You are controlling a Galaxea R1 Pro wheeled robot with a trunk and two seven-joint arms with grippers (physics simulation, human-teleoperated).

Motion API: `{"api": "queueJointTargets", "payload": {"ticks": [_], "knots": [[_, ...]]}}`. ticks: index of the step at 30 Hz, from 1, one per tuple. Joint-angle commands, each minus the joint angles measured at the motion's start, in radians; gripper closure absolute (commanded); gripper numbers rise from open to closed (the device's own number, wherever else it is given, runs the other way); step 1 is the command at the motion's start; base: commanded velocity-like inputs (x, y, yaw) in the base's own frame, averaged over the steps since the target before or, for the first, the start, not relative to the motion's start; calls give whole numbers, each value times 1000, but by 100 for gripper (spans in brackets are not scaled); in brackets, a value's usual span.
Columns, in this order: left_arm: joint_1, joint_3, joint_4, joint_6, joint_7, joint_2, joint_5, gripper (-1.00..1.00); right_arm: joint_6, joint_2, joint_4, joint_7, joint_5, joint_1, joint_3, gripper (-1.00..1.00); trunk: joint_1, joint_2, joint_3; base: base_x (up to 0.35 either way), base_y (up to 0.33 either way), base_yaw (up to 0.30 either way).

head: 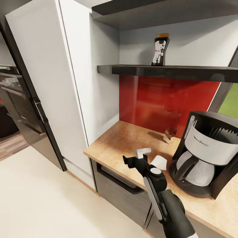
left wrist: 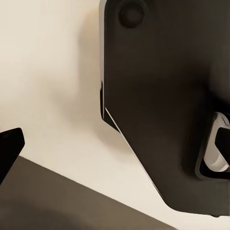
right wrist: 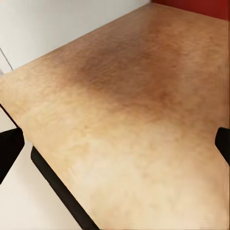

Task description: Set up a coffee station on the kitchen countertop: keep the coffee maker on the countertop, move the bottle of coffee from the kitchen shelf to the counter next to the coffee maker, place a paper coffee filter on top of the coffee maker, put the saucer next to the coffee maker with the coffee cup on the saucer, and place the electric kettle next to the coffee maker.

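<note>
Currently the coffee bottle (head: 160, 49) stands upright on the kitchen shelf (head: 172, 71) above the coffee maker (head: 206, 153); looks rigid, probably slick, waisted — grab mid-body; right gripper (head: 137, 158) jaws apart, left's state unclear.

Bright, even sim lighting, no harsh sun. Head view is sharp w/ wide-angle tilt: cabinet (head: 43, 82) edges and shelf (head: 172, 71) lean toward the frame edges. Red backsplash (head: 158, 105) is glossy, w/ pale vertical glare streaks and faint reflections. Soft shadow under the shelf; dark patch mid countertop (right wrist: 129, 96) in right wrist view, texture slightly soft. Left wrist view is high-contrast: near-black body vs. cream floor, edges a bit blurred.
</note>
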Motion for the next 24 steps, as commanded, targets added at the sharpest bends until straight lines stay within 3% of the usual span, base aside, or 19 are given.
{"api": "queueJointTargets", "payload": {"ticks": [1,9,18,24], "knots": [[0,-1,-1,-2,1,0,2,-100,9,-2,2,1,1,-5,-1,-100,1,-2,-2,0,0,0],[1,-3,-1,-7,2,0,2,-100,18,-25,17,0,11,-12,-4,-100,1,-2,-2,14,-5,0],[4,-3,1,-6,2,0,2,-100,132,-35,15,-2,132,-13,-5,-100,1,-2,-2,2,-1,0],[4,-2,1,-6,2,0,2,-100,142,-35,12,-4,159,-36,-6,-100,1,-2,-2,0,0,0]]}}
